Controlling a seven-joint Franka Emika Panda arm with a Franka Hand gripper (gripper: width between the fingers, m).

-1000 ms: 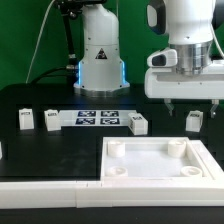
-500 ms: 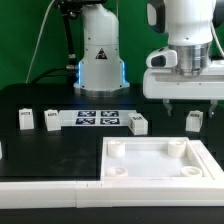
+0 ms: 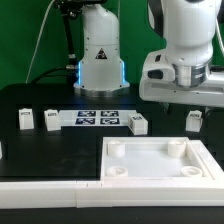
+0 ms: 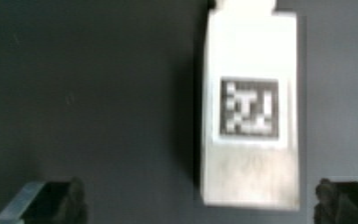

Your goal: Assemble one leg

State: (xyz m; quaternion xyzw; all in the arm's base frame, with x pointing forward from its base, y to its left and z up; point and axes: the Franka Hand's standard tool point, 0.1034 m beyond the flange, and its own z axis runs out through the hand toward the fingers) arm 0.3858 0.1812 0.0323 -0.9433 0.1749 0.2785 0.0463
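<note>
Several small white legs with tags stand on the black table: two at the exterior view's left (image 3: 25, 119) (image 3: 51, 121), one by the marker board (image 3: 139, 124), and one at the right (image 3: 195, 121). My gripper (image 3: 190, 103) hangs just above the right leg, open and empty. In the wrist view that leg (image 4: 247, 105) lies long and white with its square tag facing the camera. It sits between and beyond my dark fingertips (image 4: 51, 200), nearer one side. My gripper (image 4: 197, 205) touches nothing.
The large white square panel (image 3: 160, 172) with round corner sockets lies at the front right. The marker board (image 3: 98, 119) lies at mid table. A robot base (image 3: 100, 55) stands behind it. A white strip (image 3: 45, 188) runs along the front edge.
The gripper has shifted slightly toward the exterior view's left and turned over the right leg. The parts have not moved.
</note>
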